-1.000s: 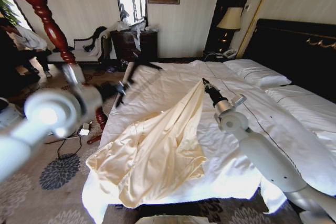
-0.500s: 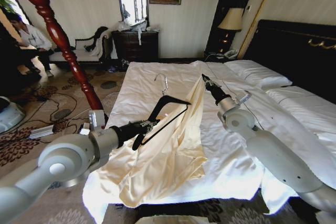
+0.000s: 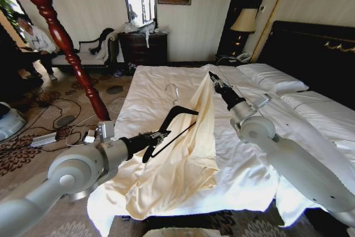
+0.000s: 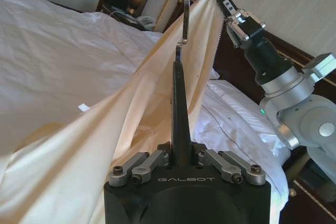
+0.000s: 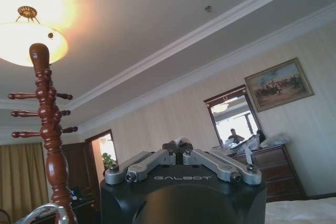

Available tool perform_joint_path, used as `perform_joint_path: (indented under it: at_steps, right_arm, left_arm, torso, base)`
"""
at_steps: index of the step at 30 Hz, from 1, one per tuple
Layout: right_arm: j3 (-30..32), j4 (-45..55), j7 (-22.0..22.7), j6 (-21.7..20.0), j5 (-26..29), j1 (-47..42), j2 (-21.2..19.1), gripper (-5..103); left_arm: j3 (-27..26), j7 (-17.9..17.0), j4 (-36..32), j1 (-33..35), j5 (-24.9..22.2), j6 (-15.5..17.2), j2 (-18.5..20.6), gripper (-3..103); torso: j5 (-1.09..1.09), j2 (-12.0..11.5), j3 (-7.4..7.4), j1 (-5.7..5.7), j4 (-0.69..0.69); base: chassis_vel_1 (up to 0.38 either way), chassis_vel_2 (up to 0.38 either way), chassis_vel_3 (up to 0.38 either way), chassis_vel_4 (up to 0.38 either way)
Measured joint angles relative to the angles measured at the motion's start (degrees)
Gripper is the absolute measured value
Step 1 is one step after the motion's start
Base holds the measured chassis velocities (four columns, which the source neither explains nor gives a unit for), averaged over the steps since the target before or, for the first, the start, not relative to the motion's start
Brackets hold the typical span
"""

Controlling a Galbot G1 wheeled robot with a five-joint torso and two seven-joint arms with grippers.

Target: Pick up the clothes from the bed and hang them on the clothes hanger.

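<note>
The bed [image 3: 166,84] is being draped by the clothes [image 3: 177,165], whose upper corner is being pinched in the closed jaws of the right gripper [image 3: 211,75]. The clothes hanger [image 3: 172,125] is being clamped beside the fabric by the left gripper [image 3: 154,136].

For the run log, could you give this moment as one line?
left gripper: shut on clothes hanger | right gripper: shut on clothes, lifted over bed

Left claw [image 3: 157,135] clamped, arm reaching forward, low; right claw [image 3: 212,77] pinched, arm raised, extended forward
</note>
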Motion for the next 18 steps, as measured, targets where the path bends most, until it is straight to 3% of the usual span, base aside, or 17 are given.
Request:
perform_joint_path:
  at_steps: [18]
  right_arm:
    - [2.0,10.9,-0.3,2.3,1.4,-1.6,-2.0,0]
  left_arm:
    - [0.7,2.3,5.7,-3.4,2.9,0.0,-4.5,18]
  torso:
    - [-0.01,0.0,0.00,0.00,0.00]
  base:
    - [0.000,0.000,0.000,0.000]
